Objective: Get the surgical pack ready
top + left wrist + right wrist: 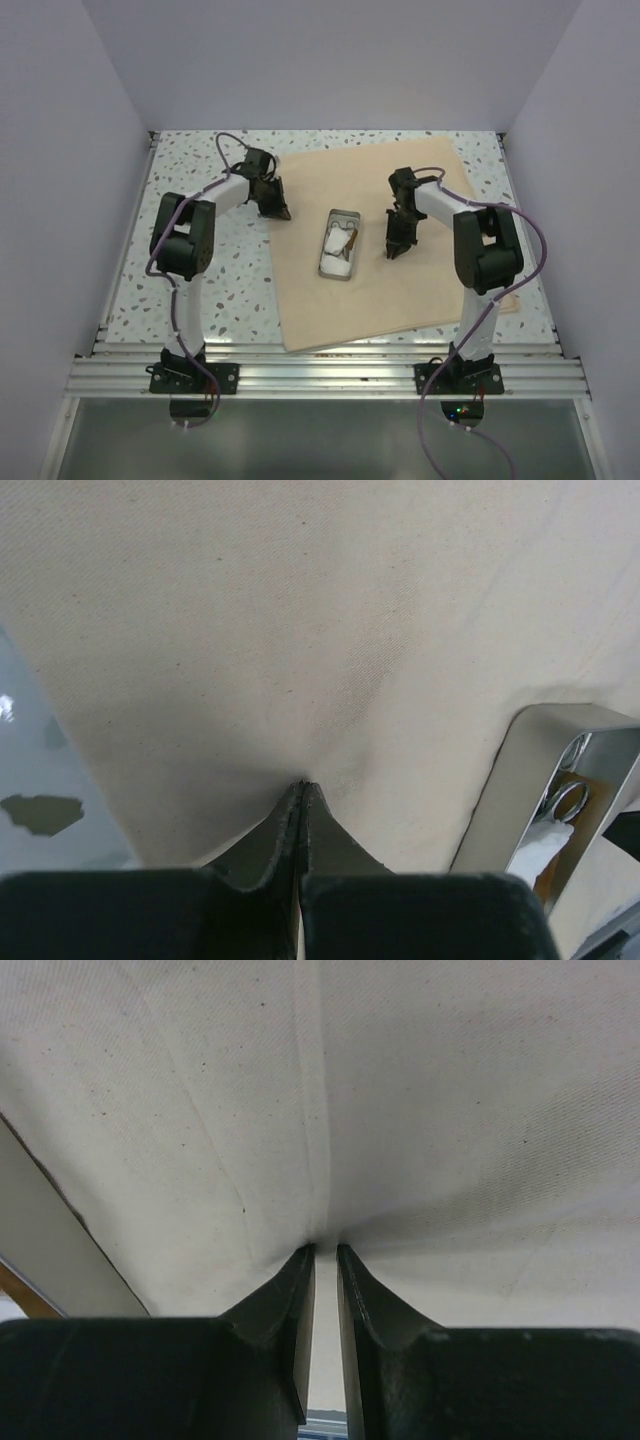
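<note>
The tan cloth (400,290) lies spread flat on the table. A small silver tin (345,212) stands open on its middle, holding white gauze (335,262) and a steel instrument. My left gripper (280,212) is at the cloth's left edge, left of the tin. In the left wrist view it (303,783) is shut, tips pinching the cloth (300,630), with the tin (520,770), gauze (540,845) and an instrument ring (570,800) at the right. My right gripper (395,252) is right of the tin. In the right wrist view it (326,1248) is nearly shut on a crease of cloth (450,1110).
The speckled table (220,290) shows left of the cloth and along the far side, and in the left wrist view (30,780). White walls enclose it on three sides. A metal rail (330,375) runs along the near edge by the arm bases.
</note>
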You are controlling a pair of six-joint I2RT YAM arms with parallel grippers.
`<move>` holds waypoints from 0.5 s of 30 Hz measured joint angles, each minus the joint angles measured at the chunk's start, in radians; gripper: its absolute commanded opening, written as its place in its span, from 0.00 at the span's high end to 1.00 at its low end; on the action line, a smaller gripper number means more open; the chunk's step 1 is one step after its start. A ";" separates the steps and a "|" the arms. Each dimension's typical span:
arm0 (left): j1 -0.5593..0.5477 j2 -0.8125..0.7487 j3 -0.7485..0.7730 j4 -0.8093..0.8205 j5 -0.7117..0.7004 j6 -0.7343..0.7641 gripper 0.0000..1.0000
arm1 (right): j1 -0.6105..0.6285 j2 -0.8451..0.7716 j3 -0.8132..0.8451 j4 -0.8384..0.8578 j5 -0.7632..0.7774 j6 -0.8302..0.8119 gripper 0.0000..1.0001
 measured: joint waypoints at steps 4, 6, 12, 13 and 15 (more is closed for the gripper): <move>0.061 -0.094 -0.171 0.079 0.057 -0.037 1.00 | 0.046 0.047 0.068 -0.027 -0.002 0.002 0.79; 0.109 -0.151 -0.259 0.085 0.068 -0.048 1.00 | 0.071 0.074 0.105 -0.038 -0.010 0.004 0.79; 0.215 -0.331 -0.503 0.089 0.070 -0.058 1.00 | 0.143 0.169 0.249 -0.081 -0.045 0.004 0.77; 0.228 -0.359 -0.537 0.084 0.070 -0.062 1.00 | 0.149 0.177 0.264 -0.084 -0.053 0.003 0.75; 0.242 -0.401 -0.588 0.080 0.068 -0.070 1.00 | 0.151 0.187 0.278 -0.091 -0.059 -0.007 0.71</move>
